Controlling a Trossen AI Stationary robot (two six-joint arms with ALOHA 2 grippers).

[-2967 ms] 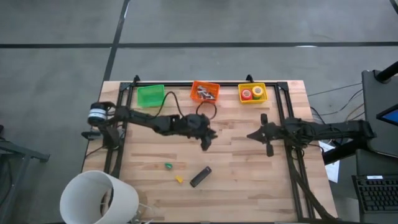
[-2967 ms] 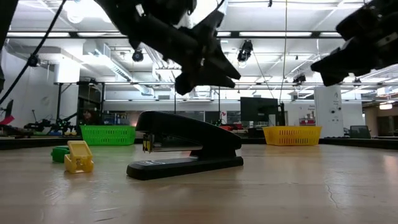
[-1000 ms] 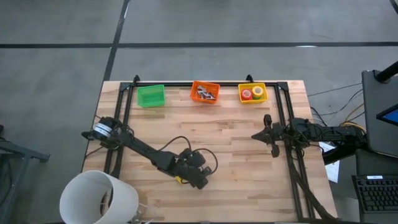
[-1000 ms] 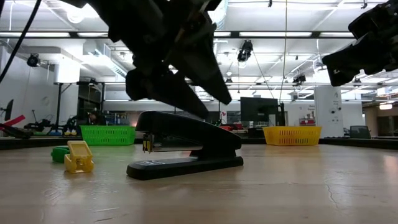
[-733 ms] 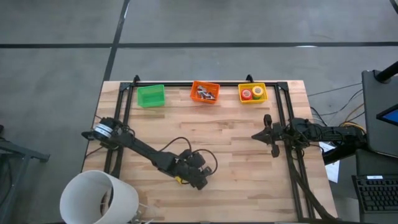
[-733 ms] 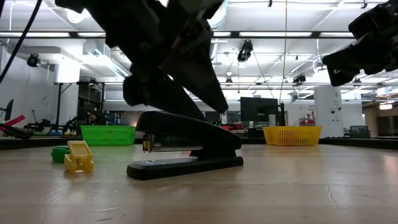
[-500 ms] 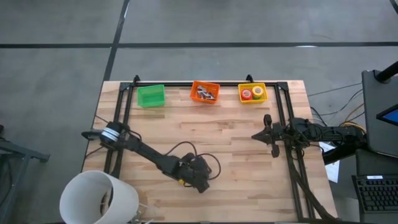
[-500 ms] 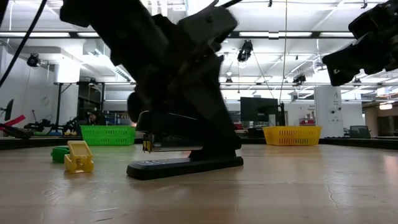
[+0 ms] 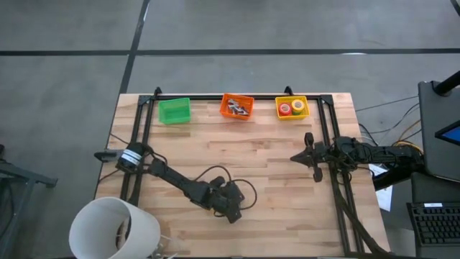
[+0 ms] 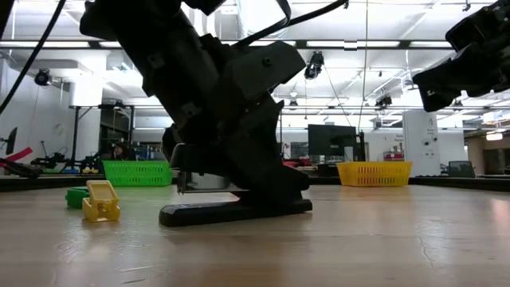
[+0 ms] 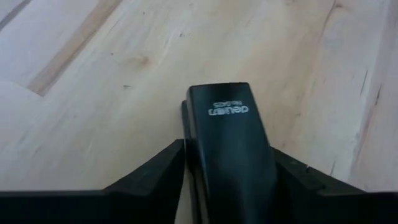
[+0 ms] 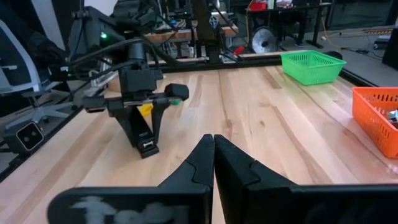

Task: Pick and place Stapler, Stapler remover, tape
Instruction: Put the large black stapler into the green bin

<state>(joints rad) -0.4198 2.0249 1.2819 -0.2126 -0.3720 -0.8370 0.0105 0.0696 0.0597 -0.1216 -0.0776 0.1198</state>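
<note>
Black stapler (image 11: 230, 143) between the left gripper's (image 11: 227, 177) spread fingers (image 11: 152, 174); right gripper (image 12: 213, 163) fingers together.

The left end effector (image 9: 228, 207) covers the stapler (image 10: 239, 209) from above. Only the stapler's front end shows at the wrist. The orange basket's (image 9: 236, 106) contents are too small to tell.

Three baskets are set in a row along the far edge of the surface (image 9: 287, 173): the left basket (image 9: 173, 111), the middle basket (image 9: 236, 106) and the right basket (image 9: 292, 107), in which tape rolls (image 9: 291, 108) are held. The stapler (image 10: 231, 209) is placed on the surface near its near edge, left of centre, with the left tool (image 9: 231, 209) lowered over it, one finger on each side. Two small blocks (image 10: 93, 199) are found just left of the stapler. The right tool (image 9: 309, 155) is held over the right side, well apart from the stapler.
</note>
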